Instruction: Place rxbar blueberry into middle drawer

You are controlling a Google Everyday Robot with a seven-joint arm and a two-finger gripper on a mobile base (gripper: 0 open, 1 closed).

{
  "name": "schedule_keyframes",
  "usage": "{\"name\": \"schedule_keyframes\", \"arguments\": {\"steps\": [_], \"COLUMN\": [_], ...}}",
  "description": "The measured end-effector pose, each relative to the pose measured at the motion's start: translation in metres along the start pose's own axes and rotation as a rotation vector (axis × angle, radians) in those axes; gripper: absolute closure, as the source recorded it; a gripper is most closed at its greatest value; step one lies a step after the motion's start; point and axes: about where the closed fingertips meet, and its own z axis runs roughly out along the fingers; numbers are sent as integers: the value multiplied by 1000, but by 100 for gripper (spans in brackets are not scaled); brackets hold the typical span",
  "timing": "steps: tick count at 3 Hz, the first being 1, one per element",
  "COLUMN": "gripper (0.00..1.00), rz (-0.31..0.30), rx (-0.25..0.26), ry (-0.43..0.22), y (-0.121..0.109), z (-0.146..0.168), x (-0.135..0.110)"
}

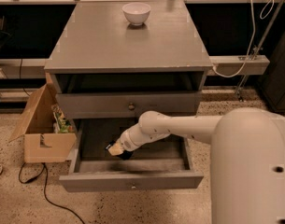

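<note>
The middle drawer is pulled open below the grey cabinet, with a plain grey inside and a small pale knob at the front. My gripper reaches down into the drawer's left-centre, low over its floor. A small dark piece of the rxbar blueberry shows at the gripper's tip; most of the bar is hidden by the gripper and its shadow.
A white bowl stands at the back of the cabinet top. A shut drawer front with a darker knob is above the open drawer. An open cardboard box stands on the floor at the left, a cable beside it.
</note>
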Motion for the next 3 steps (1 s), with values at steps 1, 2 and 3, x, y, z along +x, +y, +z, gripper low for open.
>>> {"name": "schedule_keyframes", "arguments": {"steps": [1, 2, 3], "gripper": [50, 19, 0], "rz": [31, 57, 71], "rx": [23, 11, 7], "ry": [-17, -49, -70], "y": [-10, -10, -10], "z": [20, 36, 33], "x": [7, 12, 16]}}
